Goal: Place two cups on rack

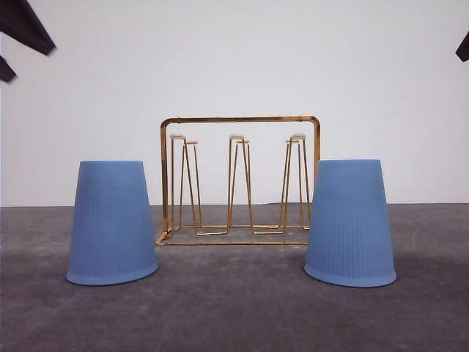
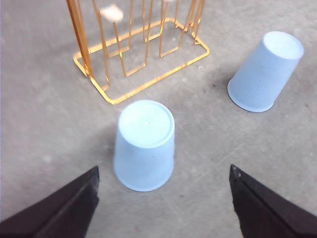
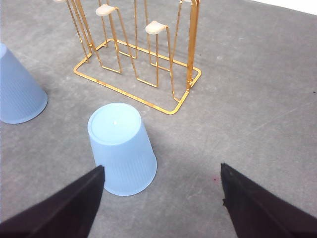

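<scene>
Two light-blue ribbed cups stand upside down on the grey table. The left cup (image 1: 112, 224) and the right cup (image 1: 350, 224) flank the gold wire rack (image 1: 239, 180), which stands a little farther back with nothing on its white-tipped prongs. My left gripper (image 2: 163, 170) hangs open above the table, and the left cup (image 2: 144, 146) stands just ahead of its dark fingers (image 2: 74, 203). My right gripper (image 3: 162, 167) is open too, raised to the right of the right cup (image 3: 123, 148). Neither gripper touches a cup.
Dark parts of the arms (image 1: 26, 29) show at the top corners of the front view. A plain white wall stands behind the table. Bare grey table surface (image 1: 234, 308) lies in front of the cups and between them.
</scene>
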You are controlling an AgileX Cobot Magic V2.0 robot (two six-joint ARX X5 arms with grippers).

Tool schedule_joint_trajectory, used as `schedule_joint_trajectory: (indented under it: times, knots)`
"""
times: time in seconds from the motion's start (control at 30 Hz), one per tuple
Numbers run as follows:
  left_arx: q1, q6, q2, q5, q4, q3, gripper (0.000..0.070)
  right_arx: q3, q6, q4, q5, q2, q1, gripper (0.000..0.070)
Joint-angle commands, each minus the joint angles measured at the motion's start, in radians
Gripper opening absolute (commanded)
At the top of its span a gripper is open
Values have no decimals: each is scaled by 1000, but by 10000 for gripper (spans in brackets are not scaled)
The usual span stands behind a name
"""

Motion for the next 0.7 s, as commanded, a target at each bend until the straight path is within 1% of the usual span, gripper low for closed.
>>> schedule_joint_trajectory:
  times: [0.0,0.2,0.4,0.5,0.67]
  knots:
    - [-16,-44,56,-2,31,16,506,8,-8,15,0,1,5,477]
    - [-67,-73,234,-67,161,16,518,8,-5,26,0,2,5,477]
    - [-107,-74,394,-116,303,16,520,8,-5,26,0,2,5,477]
    - [-111,-75,464,-132,342,16,520,8,-5,26,0,2,5,477]
    - [-111,-76,563,-133,374,16,517,8,-5,26,0,2,5,477]
